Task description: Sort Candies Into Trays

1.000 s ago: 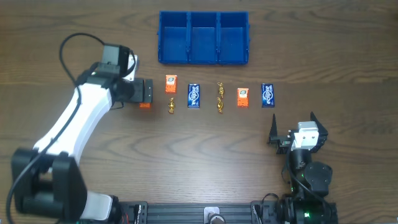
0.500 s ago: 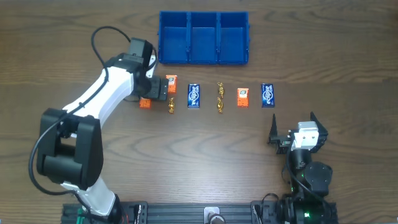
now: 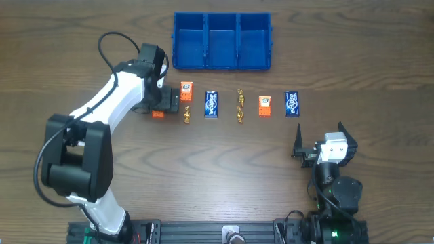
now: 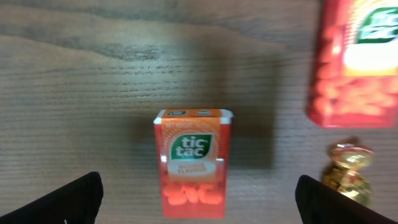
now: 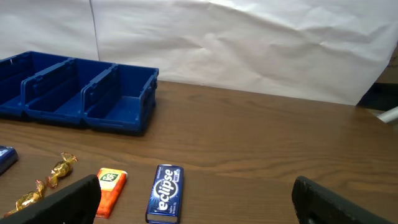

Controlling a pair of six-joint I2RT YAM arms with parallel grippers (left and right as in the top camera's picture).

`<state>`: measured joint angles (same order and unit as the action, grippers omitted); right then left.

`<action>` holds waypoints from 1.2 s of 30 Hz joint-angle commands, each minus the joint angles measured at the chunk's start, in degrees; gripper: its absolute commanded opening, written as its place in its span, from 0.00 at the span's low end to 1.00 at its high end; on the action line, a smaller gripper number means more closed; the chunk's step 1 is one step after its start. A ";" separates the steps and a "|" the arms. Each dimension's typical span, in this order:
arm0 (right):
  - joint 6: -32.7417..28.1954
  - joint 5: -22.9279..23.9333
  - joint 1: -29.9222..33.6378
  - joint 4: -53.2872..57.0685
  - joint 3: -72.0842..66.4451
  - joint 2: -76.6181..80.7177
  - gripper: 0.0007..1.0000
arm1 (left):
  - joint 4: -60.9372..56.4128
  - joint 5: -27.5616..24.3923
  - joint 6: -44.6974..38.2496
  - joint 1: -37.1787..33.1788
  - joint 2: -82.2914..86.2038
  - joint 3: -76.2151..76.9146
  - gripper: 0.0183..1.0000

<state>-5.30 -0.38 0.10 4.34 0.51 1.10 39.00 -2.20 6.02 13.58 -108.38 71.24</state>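
An orange mint box (image 4: 193, 163) lies flat on the wood between the spread fingers of my left gripper (image 4: 199, 194), which hangs open just above it; it is the leftmost candy (image 3: 158, 113) in the row. Beside it lie a second orange box (image 4: 357, 62) and a gold-wrapped candy (image 4: 351, 177). Further along the row are a blue mint box (image 3: 211, 104), two gold candies (image 3: 239, 107), an orange box (image 3: 264, 106) and a blue box (image 3: 292, 104). My right gripper (image 3: 319, 146) stands open near its base, holding nothing.
A blue tray (image 3: 222, 66) with three compartments stands behind the row, all three bare inside, and shows again as the tray (image 5: 118, 87) far from the right gripper. Bare wooden table lies in front of the candies. A white sheet hangs behind the table.
The left arm has swung its elbow up and to the right. Its gripper shifted slightly right and came down, and stays over the leftmost orange box. No candy moved; the right arm kept still.
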 commanded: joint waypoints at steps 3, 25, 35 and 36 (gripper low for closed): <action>-0.79 0.24 -0.02 0.50 -0.04 -0.11 1.00 | 0.20 0.68 0.48 -1.25 -2.27 0.85 0.99; -0.79 0.26 -0.02 0.50 -0.04 -0.11 1.00 | -0.50 1.14 0.63 -1.25 -3.85 0.85 0.80; -0.79 0.24 -0.02 0.52 -0.04 -0.11 1.00 | -0.66 1.14 0.66 -1.25 -3.85 0.85 0.74; -0.79 0.24 -0.02 0.52 -0.04 -0.11 1.00 | -0.66 1.11 0.66 -1.25 -3.85 0.85 0.73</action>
<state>-5.30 -0.38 0.10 4.34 0.51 1.10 38.50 -2.15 6.22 12.47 -111.07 71.24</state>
